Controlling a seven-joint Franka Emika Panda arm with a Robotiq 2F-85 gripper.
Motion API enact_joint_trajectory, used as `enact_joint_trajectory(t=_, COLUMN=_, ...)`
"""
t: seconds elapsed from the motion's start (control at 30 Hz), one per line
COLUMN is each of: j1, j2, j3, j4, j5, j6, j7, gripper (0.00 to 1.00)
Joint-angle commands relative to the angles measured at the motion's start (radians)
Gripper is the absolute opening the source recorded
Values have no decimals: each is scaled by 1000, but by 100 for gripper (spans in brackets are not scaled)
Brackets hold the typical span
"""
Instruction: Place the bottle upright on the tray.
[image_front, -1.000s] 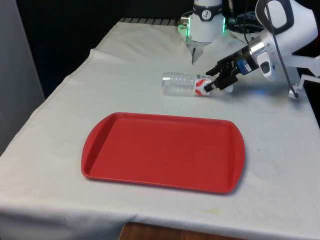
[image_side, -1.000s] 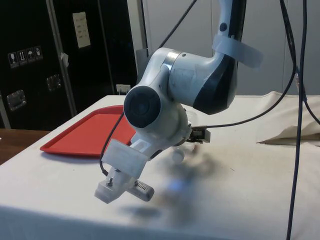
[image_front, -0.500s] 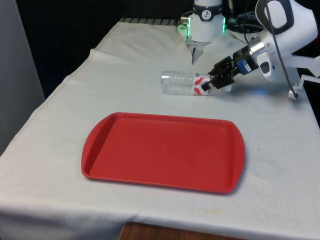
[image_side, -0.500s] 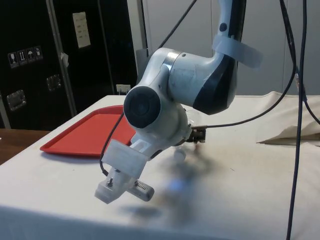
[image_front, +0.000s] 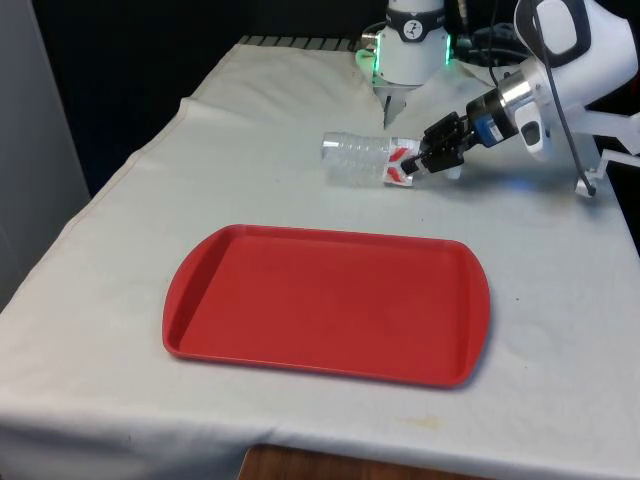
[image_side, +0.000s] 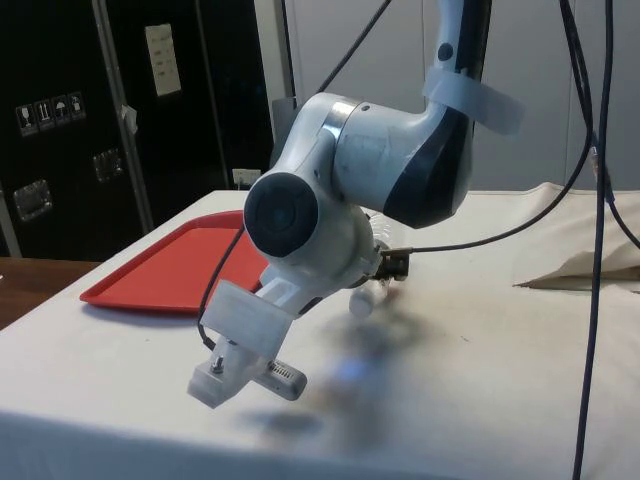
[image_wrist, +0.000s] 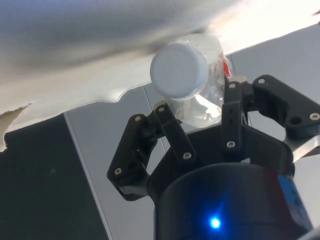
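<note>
Your end effector (image_front: 418, 166) is pinching the clear bottle (image_front: 362, 159) near its capped end, holding it on its side beyond the red tray's (image_front: 327, 302) far edge, above the desk (image_front: 110, 300).

A white, slightly wrinkled cloth (image_front: 250, 160) covers the table under me, hanging over its near edge, where a strip of brown wood (image_front: 330, 468) shows below. Dark cabinets (image_side: 120, 110) with small labels stand behind, at the side view's left.
</note>
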Motion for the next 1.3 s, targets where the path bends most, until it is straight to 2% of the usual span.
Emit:
enact_joint_trajectory(t=0.0, j1=-1, j2=4, j3=0, j4=1, j5=-1, j6=5, j7=1, gripper=0)
enact_joint_trajectory(t=0.5, j1=0, j2=-10, j3=3, j4=1, j5=0, j6=-15, j7=-7, gripper=0)
enact_joint_trajectory(t=1.27, j1=-3, j2=-82, j3=21, j4=2, j5=19, j6=-78, j7=-75, gripper=0)
